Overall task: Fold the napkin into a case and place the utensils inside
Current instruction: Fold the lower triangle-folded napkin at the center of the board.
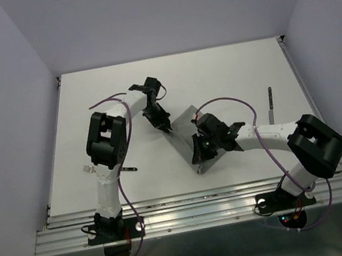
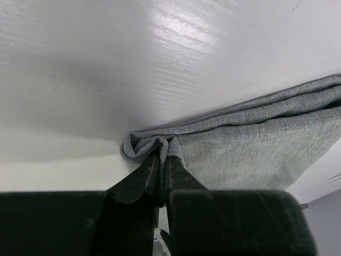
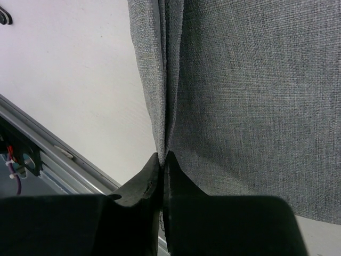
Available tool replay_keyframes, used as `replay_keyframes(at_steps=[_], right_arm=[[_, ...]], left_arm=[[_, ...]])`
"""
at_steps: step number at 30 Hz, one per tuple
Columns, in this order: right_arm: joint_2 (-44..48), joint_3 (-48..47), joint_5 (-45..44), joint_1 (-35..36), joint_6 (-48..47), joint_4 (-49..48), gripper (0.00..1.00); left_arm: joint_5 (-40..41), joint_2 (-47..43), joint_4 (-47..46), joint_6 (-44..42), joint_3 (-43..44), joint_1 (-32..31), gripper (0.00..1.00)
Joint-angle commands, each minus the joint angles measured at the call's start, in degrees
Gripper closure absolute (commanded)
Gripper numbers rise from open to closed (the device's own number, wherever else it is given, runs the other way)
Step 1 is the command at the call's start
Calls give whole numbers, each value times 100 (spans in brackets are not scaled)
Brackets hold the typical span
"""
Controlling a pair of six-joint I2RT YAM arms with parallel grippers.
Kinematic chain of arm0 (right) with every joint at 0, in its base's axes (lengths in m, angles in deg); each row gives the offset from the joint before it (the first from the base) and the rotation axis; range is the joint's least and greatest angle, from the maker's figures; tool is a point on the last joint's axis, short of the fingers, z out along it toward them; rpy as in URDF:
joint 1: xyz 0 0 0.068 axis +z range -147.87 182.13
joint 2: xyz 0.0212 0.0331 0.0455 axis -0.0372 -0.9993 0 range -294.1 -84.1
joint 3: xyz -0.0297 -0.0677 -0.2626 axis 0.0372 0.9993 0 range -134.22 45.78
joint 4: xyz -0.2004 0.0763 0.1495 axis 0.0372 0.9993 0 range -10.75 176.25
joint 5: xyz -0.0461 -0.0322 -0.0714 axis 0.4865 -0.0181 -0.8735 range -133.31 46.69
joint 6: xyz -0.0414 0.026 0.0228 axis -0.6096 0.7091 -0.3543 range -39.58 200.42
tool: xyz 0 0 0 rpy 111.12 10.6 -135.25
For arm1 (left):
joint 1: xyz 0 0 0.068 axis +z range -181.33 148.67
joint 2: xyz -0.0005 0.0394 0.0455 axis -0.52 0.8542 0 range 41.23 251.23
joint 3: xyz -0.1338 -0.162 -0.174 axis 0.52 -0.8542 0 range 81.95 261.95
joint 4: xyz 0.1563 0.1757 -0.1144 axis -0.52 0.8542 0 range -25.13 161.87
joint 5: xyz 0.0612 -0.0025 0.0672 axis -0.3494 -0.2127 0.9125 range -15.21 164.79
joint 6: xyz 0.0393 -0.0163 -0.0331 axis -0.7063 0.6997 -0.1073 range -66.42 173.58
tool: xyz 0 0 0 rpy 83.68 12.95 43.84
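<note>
The grey napkin (image 1: 184, 135) lies folded into a slanted strip at the table's middle, held at both ends. My left gripper (image 1: 166, 127) is shut on its bunched far corner; in the left wrist view the cloth (image 2: 256, 144) puckers round the closed gripper (image 2: 164, 149). My right gripper (image 1: 199, 156) is shut on a doubled edge at the near end, and the napkin (image 3: 256, 96) fills the right wrist view above that gripper (image 3: 164, 157). One utensil (image 1: 271, 100) lies far right. A fork (image 1: 88, 170) and another dark piece (image 1: 130, 169) lie by the left arm, partly hidden.
A metal rail (image 1: 198, 206) runs along the table's near edge, close under the napkin's near end, and shows in the right wrist view (image 3: 53, 154). Pale walls enclose the white table (image 1: 226, 65) on three sides.
</note>
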Motion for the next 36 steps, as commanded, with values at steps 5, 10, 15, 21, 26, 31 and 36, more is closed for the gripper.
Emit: replay_keyframes(at_steps=[5,10,15,21,26,31,36], right_arm=[[453,162,379,-362,-135,-198,99],[480,206,714,-599,-337,-198,99],[401,223,1135,-854,-583,-216,99],[278,337,1531,-1021,-794,-303,99],[137,443,1733,-1083,-952,-444,99],[-12,601,1874,-1196,-1023,-637,99],[-100,777,1953,-1250,-988,-892,99]], left_arm=[[609,71,461,-37,341,-50,96],[662,150,628,-28,579,-51,96],[662,291,778,-19,921,-103,96],[697,397,945,-1,1378,-182,95],[758,397,989,16,1546,-217,88],[820,300,971,25,1563,-261,76],[811,300,963,8,1677,-288,69]])
